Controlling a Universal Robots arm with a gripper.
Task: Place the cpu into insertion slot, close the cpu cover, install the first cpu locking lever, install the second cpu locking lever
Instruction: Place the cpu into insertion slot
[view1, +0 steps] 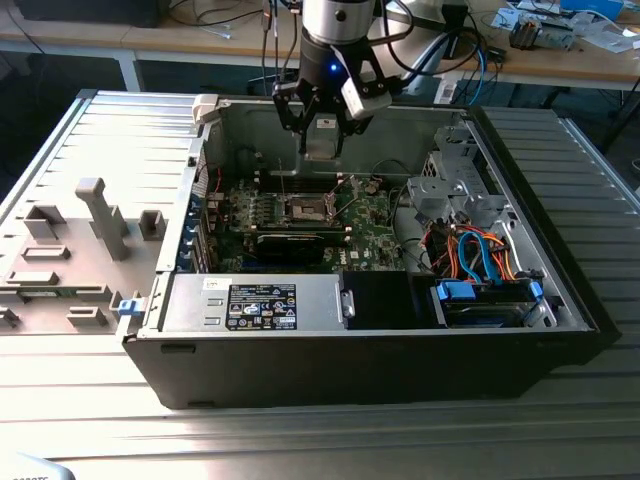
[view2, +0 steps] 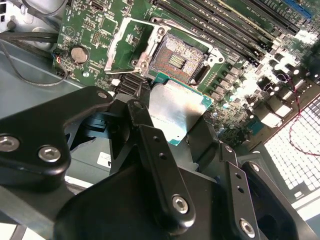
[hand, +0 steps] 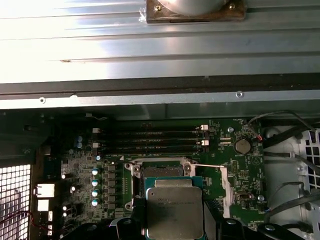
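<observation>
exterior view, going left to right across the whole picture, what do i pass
grey blocks → insertion slot → black box → blue drive caddy

the cpu (hand: 174, 212) hides part of the insertion slot (hand: 162, 173) (in the first wrist view); one edge is cropped.

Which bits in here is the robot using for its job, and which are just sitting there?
Job:
gripper, holding the cpu
insertion slot, uncovered
cpu cover, swung open

Just sitting:
memory slots
coin battery
power supply
blue and orange cables
</observation>
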